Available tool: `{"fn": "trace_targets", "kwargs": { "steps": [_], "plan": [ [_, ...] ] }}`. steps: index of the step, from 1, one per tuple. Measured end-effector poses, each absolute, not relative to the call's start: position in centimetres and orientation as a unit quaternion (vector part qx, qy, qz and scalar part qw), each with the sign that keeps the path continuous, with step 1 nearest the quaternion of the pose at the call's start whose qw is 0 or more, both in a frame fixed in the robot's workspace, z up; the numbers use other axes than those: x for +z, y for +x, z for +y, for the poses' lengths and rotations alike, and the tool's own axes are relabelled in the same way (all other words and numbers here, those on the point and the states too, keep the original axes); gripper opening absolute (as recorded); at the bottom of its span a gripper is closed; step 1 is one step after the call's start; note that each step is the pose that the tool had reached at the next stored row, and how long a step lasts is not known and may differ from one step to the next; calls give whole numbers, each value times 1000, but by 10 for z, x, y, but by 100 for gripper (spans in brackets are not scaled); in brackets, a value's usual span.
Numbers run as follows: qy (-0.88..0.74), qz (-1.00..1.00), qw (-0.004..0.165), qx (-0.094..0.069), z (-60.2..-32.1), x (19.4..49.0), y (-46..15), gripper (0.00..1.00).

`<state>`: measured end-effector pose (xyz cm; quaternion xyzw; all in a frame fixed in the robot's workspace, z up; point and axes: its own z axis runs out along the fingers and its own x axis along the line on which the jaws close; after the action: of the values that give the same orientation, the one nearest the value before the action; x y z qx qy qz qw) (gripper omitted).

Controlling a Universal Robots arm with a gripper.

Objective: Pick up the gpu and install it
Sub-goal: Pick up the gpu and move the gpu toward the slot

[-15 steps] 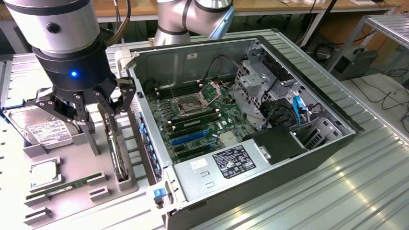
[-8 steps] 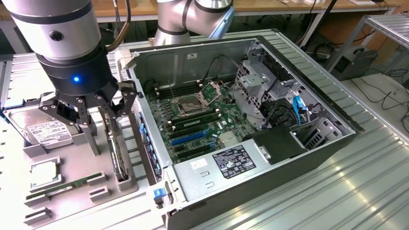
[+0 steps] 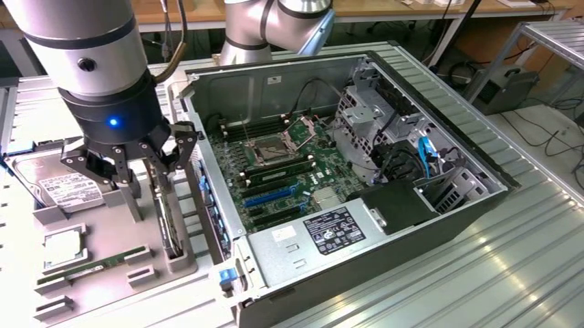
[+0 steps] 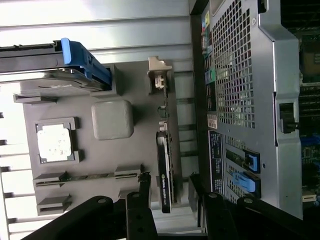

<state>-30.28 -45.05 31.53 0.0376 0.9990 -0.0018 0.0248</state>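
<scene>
Grey plastic slots in the holder tray (image 3: 109, 229) kept the gpu (image 3: 167, 222) standing on its edge, its thin faces free for a pinch. Directly above it hung the gripper (image 3: 141, 167), partly open and holding nothing, with a finger to each side of the card. A hard drive (image 3: 65, 186) and memory stick (image 3: 91, 268) lay beside it. Beyond, the open computer case (image 3: 429, 232) stood close alongside, crowding that side.

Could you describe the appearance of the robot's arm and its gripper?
The arm is a smooth silver-grey cylinder with one dark round mark. The gripper has a black round body with a small blue light and black jointed fingers.
</scene>
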Motion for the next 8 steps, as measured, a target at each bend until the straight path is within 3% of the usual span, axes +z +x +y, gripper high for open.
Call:
{"fn": "trace_targets", "kwargs": {
  "steps": [8],
  "plan": [
    [38,999,25,-2,-449,300,-299,44]
  ]
}}
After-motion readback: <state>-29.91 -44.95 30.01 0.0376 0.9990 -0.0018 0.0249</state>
